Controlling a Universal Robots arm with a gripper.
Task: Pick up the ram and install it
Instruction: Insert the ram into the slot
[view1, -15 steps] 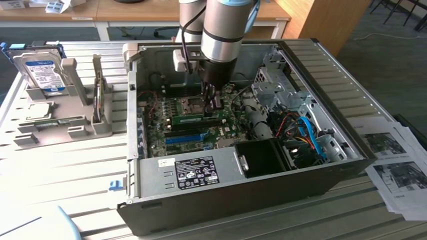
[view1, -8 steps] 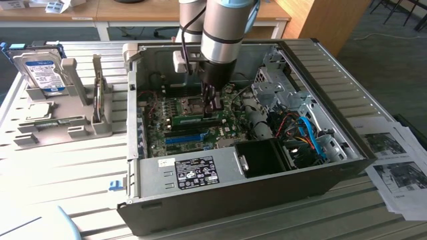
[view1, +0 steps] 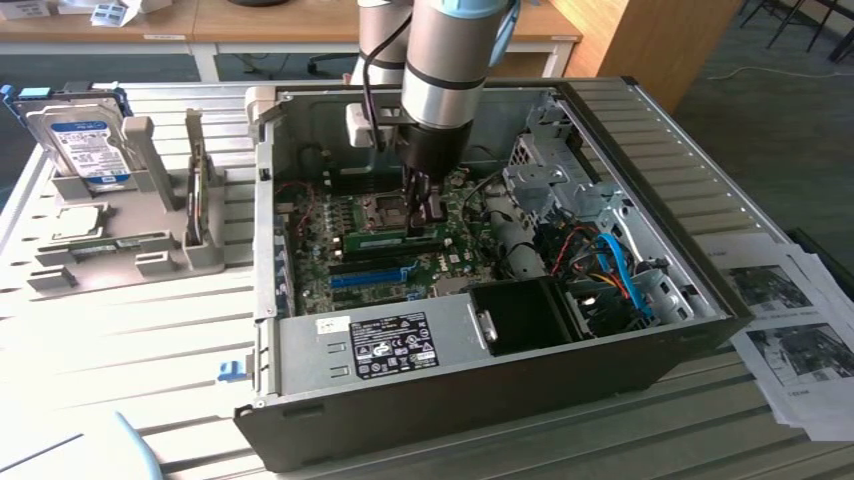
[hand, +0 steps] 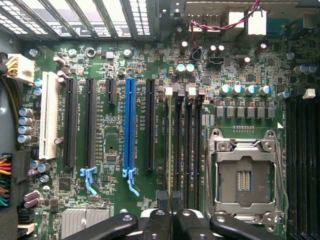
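1. Slatted grey tabletop (view1: 120, 330) under an open computer case (view1: 441, 400), with wooden desks behind.
2. Pick-up judged done: the ram (view1: 379, 240) on edge inside the case, along a memory slot between the CPU socket (view1: 387, 210) and the long blue slot (view1: 370, 277).
3. Gripper (view1: 427, 222) down at the ram's end toward the exterior view's right. Jaws narrow, tips almost together; cannot tell whether pinching the stick or only pressing on it.
4. Install judged late but unconfirmed: looks level in the slot, yet latches too small to read as clicked home or not.
5. Close by in the case: black fan shroud (view1: 527, 315), blue cables (view1: 621, 265) and a metal drive cage (view1: 547, 165), all to the exterior view's right of the slot. Nothing lying across the ram.
6. Off to the exterior view's left, a hard drive (view1: 83, 140) upright in a grey rack (view1: 127, 255), well apart from the work. Printed sheets (view1: 787, 320) on the exterior view's right.
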